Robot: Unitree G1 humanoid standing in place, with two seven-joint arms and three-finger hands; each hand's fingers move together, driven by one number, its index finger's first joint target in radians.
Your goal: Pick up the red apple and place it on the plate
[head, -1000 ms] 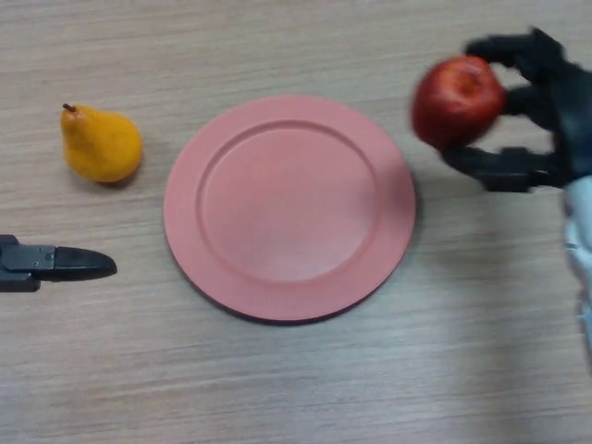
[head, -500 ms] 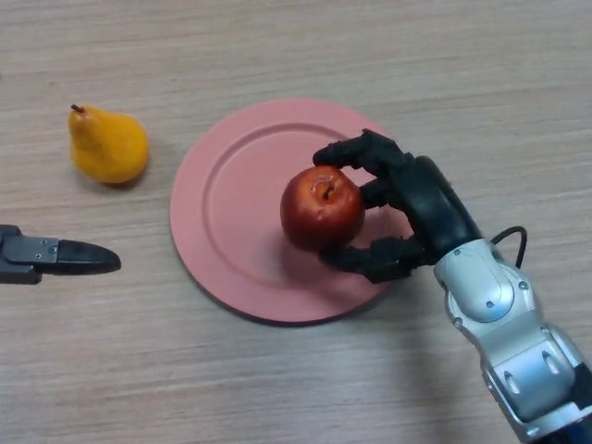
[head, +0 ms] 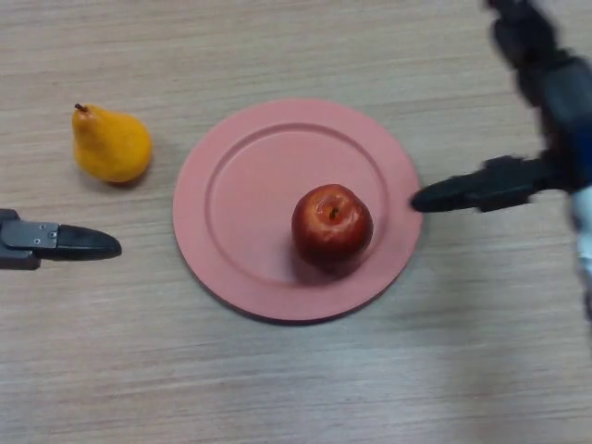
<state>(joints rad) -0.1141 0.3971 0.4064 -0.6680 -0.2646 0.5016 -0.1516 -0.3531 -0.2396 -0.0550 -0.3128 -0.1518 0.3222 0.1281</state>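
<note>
A light wood-grain laminate desk (head: 305, 388) fills the scene. A round, flat pink plate (head: 231, 213) with a raised rim lies directly on it, roughly at the middle. To the left of the plate, well apart from it and slightly farther away, a yellow-orange pear (head: 111, 145) with a short brown stem rests on the desk surface.
</note>
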